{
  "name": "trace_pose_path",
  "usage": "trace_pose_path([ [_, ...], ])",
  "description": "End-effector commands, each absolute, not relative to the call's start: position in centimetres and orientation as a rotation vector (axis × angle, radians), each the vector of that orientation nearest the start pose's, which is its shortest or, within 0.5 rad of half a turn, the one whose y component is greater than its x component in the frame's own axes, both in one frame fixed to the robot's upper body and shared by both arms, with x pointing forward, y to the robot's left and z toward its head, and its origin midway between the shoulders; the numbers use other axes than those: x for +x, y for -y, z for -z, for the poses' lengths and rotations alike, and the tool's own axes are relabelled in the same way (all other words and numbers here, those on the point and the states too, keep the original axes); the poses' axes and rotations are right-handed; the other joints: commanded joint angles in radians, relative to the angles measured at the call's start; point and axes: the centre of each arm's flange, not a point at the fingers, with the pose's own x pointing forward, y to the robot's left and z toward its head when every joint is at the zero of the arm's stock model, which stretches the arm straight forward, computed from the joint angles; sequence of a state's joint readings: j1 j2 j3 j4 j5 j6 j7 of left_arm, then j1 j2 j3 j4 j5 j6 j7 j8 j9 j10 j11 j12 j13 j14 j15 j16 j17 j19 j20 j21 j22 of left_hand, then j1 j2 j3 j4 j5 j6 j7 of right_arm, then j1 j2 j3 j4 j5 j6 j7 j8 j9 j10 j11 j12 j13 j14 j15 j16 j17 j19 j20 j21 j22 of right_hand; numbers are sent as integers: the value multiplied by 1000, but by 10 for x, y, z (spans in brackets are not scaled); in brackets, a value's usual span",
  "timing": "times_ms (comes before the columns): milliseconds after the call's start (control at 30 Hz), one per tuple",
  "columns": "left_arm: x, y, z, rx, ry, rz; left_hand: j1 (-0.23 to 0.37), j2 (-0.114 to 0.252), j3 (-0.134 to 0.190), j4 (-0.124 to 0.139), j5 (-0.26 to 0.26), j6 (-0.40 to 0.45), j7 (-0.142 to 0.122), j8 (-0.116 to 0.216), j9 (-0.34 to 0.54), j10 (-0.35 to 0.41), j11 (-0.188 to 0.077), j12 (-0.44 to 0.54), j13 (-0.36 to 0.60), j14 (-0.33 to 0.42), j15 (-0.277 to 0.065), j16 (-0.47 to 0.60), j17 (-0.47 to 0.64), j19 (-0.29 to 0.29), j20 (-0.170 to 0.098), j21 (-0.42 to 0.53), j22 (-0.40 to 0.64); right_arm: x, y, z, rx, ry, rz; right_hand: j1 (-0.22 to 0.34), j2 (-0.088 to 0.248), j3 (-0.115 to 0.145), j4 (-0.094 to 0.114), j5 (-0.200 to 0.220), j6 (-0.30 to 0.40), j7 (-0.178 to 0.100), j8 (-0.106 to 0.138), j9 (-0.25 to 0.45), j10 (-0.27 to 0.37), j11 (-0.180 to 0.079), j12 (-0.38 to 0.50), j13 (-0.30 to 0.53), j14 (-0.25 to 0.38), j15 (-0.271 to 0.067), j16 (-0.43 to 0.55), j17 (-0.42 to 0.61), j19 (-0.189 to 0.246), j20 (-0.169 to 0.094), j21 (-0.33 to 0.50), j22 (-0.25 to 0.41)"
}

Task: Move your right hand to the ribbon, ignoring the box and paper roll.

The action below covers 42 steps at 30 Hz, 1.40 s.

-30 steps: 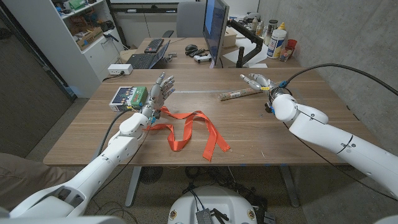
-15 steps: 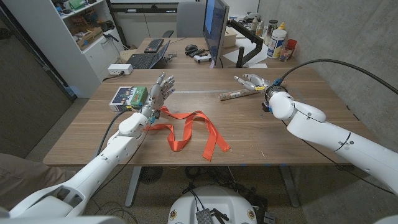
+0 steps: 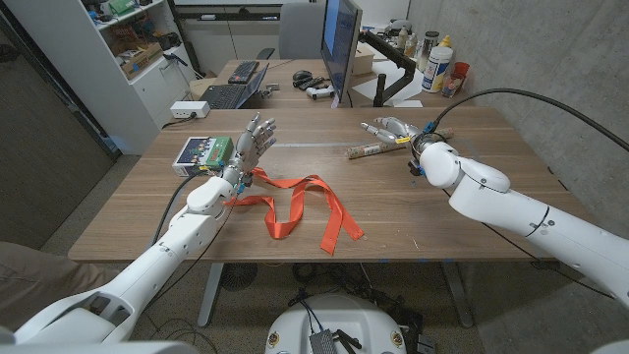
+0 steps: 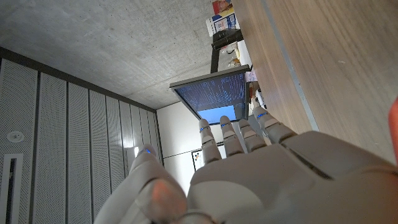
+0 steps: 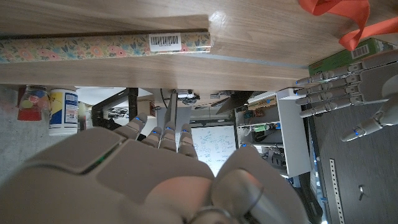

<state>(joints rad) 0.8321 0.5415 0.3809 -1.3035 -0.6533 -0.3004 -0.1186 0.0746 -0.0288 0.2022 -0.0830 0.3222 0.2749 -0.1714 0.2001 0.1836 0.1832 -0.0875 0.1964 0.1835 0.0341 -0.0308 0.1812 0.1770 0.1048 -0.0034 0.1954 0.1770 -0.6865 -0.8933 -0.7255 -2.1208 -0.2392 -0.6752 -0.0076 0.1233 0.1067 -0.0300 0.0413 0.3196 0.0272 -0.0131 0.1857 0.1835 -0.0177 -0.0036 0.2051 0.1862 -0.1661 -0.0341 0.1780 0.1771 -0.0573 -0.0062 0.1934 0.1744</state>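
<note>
ribbon (image 3: 300, 207), orange and loosely looped, lay on the wooden table (image 3: 413, 216) toward the robot's left side, and we saw one end of it running up beside the left hand (image 3: 251, 145). we found that hand held level just past the ribbon's near loop, fingers straight and slightly apart, holding nothing; the left wrist view showed the same fingers (image 4: 239, 134) reaching out side by side toward a monitor (image 4: 214, 96). a green box (image 3: 202, 154) sat just beside the left hand, on its outer side. we saw the right hand (image 3: 388, 129) well apart from the ribbon, over the far right part of the table, well above the paper roll (image 3: 371, 148), which lay flat with its floral print showing. the hand was not touching the roll. its fingers looked extended and close together, gripping nothing. in the right wrist view we saw the paper roll (image 5: 106, 45), an end of the ribbon (image 5: 348, 18) and the left hand (image 5: 351, 93) beyond the right hand's fingers (image 5: 158, 134).
</note>
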Motion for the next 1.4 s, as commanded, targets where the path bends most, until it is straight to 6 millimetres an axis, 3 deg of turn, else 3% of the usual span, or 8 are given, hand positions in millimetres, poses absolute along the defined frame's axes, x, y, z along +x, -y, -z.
trace_pose_path([
  [33,646,-290,17,1,627,262,9,1,2,-9,4,-1,4,-2,4,-2,5,6,5,-4,-75,2,1,-3,-5,-4,-1,543,170,-47,-1282,535,-24,1,-9,-4,3,9,9,-7,9,4,1,-7,6,3,0,-28,11,1,14,5,9,4],
  [867,638,-308,14,4,644,207,10,0,0,-12,6,-1,6,-2,4,-4,4,5,5,-7,-70,2,1,-3,-3,-3,0,527,132,-40,-1411,605,-80,2,-12,-5,0,14,14,-8,10,4,7,4,10,2,8,-27,10,1,20,5,9,4],
  [1400,640,-309,11,3,646,195,10,0,-1,-13,7,-1,5,-3,5,-4,4,6,5,-8,-68,2,1,-3,-2,-3,0,522,115,-36,-1455,632,-113,2,-12,-6,-1,17,14,-6,10,4,6,15,10,2,8,-25,8,1,21,5,8,4],
])
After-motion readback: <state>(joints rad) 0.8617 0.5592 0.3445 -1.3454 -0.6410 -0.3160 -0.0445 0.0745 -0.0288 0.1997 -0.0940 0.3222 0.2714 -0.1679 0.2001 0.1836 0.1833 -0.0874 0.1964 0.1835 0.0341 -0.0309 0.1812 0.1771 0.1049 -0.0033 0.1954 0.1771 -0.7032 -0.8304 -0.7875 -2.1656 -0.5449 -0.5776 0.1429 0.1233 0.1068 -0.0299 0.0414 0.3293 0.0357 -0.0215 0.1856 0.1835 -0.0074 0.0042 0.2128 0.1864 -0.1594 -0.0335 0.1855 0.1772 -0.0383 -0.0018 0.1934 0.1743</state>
